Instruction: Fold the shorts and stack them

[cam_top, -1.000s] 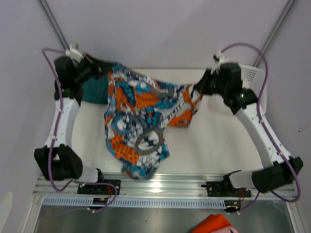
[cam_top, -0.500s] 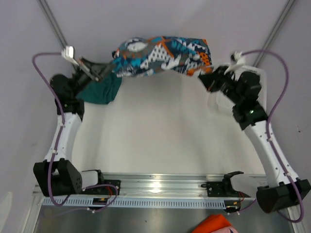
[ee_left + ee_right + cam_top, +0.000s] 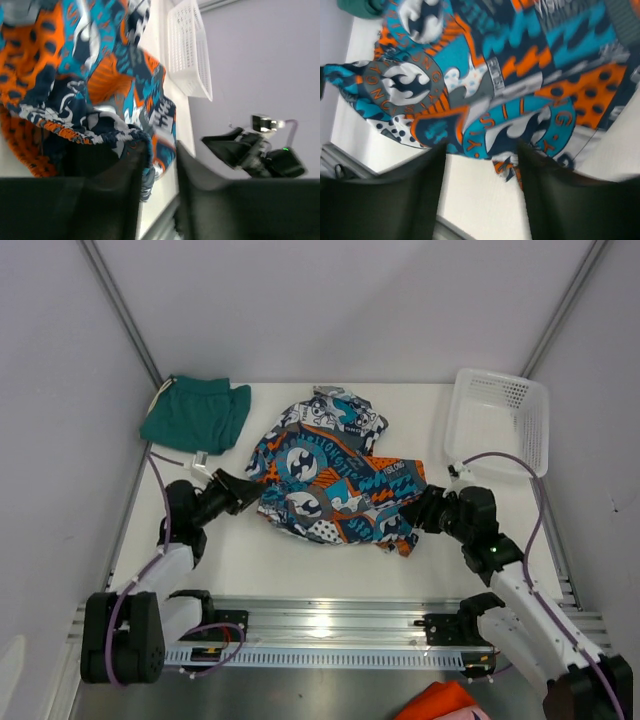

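The printed shorts [image 3: 330, 475] lie spread and rumpled on the middle of the white table [image 3: 300, 560]. The teal-green shorts [image 3: 195, 412] sit folded at the back left corner. My left gripper [image 3: 243, 491] hovers at the print's left edge, and my right gripper [image 3: 412, 512] at its right edge. In the left wrist view the left gripper [image 3: 161, 150] is open, with the printed shorts' [image 3: 75, 65] hem draped against one finger. In the right wrist view the right gripper [image 3: 481, 155] is open over bare table just in front of the printed shorts [image 3: 495, 65].
A white mesh basket [image 3: 497, 420] stands at the back right, also visible from the left wrist as the basket [image 3: 187, 55]. A plain orange cloth [image 3: 440, 702] lies below the rail at the near edge. Grey walls close in on both sides.
Both arms flung the printed shorts up and back, then brought them down near the front. The shorts now lie on the table and both grippers have opened and let go.
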Robot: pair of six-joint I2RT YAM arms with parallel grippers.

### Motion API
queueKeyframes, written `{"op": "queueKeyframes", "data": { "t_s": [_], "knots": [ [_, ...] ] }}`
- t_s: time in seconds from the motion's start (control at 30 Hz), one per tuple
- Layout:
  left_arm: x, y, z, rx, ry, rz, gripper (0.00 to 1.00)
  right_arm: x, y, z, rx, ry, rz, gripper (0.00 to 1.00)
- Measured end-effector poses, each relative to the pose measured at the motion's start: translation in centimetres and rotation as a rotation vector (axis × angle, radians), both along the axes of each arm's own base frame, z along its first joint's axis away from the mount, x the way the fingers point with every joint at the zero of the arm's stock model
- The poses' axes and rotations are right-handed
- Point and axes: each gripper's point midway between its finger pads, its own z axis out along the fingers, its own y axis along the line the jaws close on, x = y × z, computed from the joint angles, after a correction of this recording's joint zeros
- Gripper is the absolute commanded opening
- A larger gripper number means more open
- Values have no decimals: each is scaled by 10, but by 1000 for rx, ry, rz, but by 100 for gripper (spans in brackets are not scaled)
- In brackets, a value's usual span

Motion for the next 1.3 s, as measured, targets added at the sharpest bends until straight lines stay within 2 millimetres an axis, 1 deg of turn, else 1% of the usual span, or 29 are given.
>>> {"op": "queueKeyframes", "data": {
  "t_s": [0.07, 0.1, 0.13, 0.2, 0.27, 0.33, 0.37, 0.47, 0.57, 0.6, 0.67, 0.73, 0.87, 0.9, 1.03, 1.2, 1.27, 1.3],
  "knots": [
    [4, 3, 19, 33, -66, 12, 54, -1, -3, 22, 8, -68, -5, 69],
    [6, 4, 29, 50, -97, 19, 66, -2, -4, 31, 7, -91, -5, 72],
    [8, 6, 39, 68, -131, 26, 71, -2, -5, 36, 3, -98, -7, 72],
    [10, 9, 56, 97, -175, 45, 75, -3, -6, 35, -13, -79, -8, 71],
    [10, 12, 65, 121, -192, 63, 76, -6, -7, 23, -33, -22, -3, 71],
    [11, 15, 67, 144, -191, 79, 78, -12, -7, 9, -49, 43, 6, 70],
    [11, 16, 66, 153, -181, 84, 79, -17, -7, 0, -59, 83, 11, 68],
    [10, 19, 56, 171, -131, 96, 83, -28, -5, -10, -67, 140, 25, 63],
    [6, 21, 45, 187, -80, 105, 88, -33, 0, -19, -71, 177, 36, 61],
    [4, 22, 42, 197, -68, 110, 91, -34, 0, -24, -78, 193, 36, 61],
    [-1, 26, 36, 226, -45, 124, 92, -36, -1, -36, -95, 236, 23, 61],
    [-8, 30, 31, 259, -27, 137, 93, -38, -6, -49, -116, 280, -6, 60],
    [-18, 36, 16, 304, 29, 151, 93, -42, -14, -69, -141, 350, -61, 55],
    [-22, 37, 12, 312, 46, 152, 93, -44, -15, -73, -142, 363, -71, 54],
    [-32, 39, -7, 324, 107, 155, 93, -48, -17, -84, -146, 399, -90, 54],
    [-44, 42, -26, 340, 188, 164, 93, -46, -14, -98, -169, 444, -91, 53],
    [-46, 43, -31, 345, 208, 168, 92, -45, -13, -105, -176, 461, -92, 42],
    [-47, 44, -33, 347, 217, 169, 92, -44, -13, -107, -177, 465, -96, 35]
  ]
}}
